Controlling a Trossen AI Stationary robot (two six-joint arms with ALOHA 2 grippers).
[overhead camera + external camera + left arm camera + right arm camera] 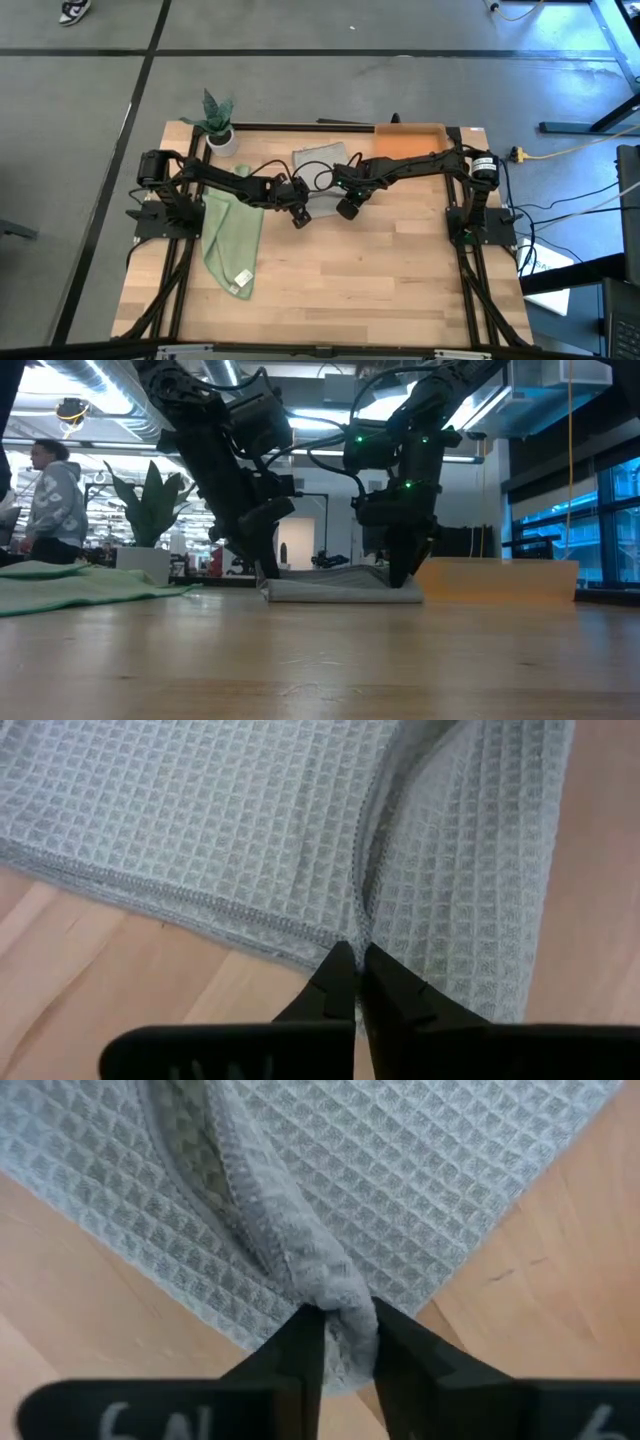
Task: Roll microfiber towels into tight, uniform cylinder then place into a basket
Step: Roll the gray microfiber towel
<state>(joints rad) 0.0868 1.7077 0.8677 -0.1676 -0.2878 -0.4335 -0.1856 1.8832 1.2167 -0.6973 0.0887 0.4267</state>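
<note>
The light grey waffle towel (pixel 320 160) lies folded on the table's middle, seen as a low flat stack in the low view (pixel 340 586). My left gripper (pixel 357 970) is shut at the towel's near edge, on its left part (pixel 262 572). My right gripper (pixel 348 1330) stands at the towel's near right part (pixel 400 572), with a bunched ridge of cloth between its fingers. The green towel (pixel 232 235) lies spread out on the left. The orange basket (pixel 410 140) stands at the far right, behind the grey towel. My left gripper pinches the grey towel at its near hemmed edge (pixel 350 932), where a crease runs into the cloth. The fingers slant down from above. The towel lies flat on the table around them. My right gripper has a raised, bunched fold of the grey towel (pixel 335 1285) between its two fingers, near the towel's near edge. The fingers (pixel 300 1345) point almost straight down and touch the ridge on both sides. The rest of the towel lies on the table.
A white pot with a green plant (pixel 220 132) stands at the far left corner. Bare wood (pixel 380 270) stretches from the grippers to the near edge. A person (pixel 55 500) shows in the room beyond the table.
</note>
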